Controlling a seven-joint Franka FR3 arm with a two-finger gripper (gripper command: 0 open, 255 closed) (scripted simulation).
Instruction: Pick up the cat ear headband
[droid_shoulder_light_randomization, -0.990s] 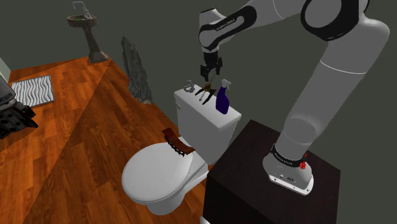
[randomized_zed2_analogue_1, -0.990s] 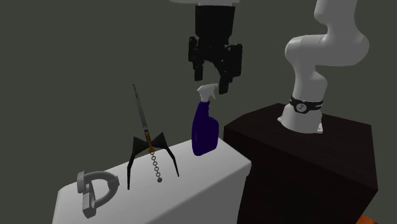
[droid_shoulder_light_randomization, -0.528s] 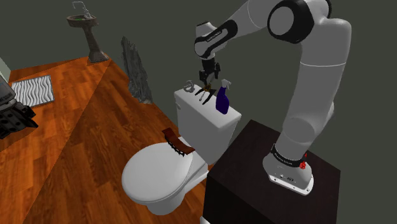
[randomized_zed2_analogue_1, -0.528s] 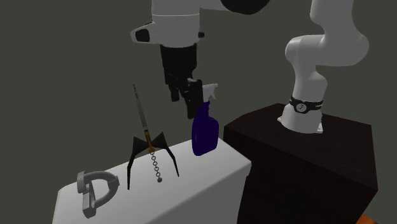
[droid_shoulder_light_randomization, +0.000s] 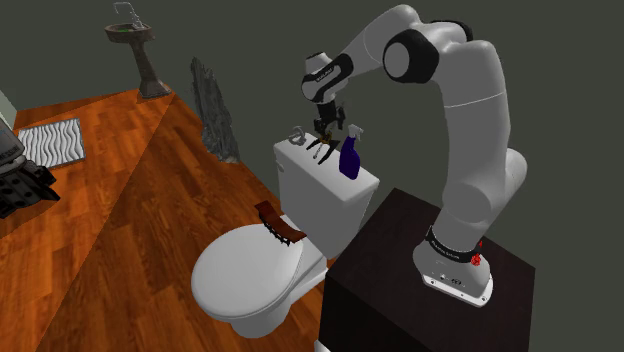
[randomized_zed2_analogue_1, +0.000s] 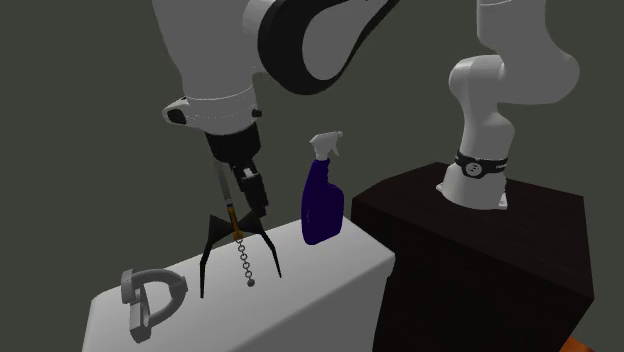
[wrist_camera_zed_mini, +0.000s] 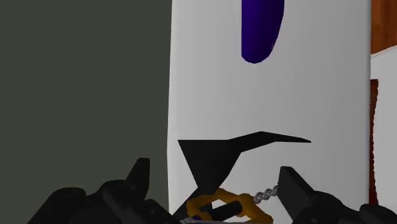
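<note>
Gripper (wrist_camera_zed_mini: 214, 173) has shifted from the spray bottle (randomized_zed2_analogue_1: 322, 205) down over the headband (randomized_zed2_analogue_1: 220, 232), jaws open astride it, ungrasped; closing and lifting apparently remain.

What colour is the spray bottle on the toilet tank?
Spray bottle: dark blue, white trigger; best in second exterior view.

I am in a home bathroom. A white toilet (droid_shoulder_light_randomization: 250, 272) sits low in the shoulder view. A pedestal sink (droid_shoulder_light_randomization: 131, 34) stands upper left, and a striped mat (droid_shoulder_light_randomization: 50, 142) lies on the wooden floor (droid_shoulder_light_randomization: 130, 230).
</note>
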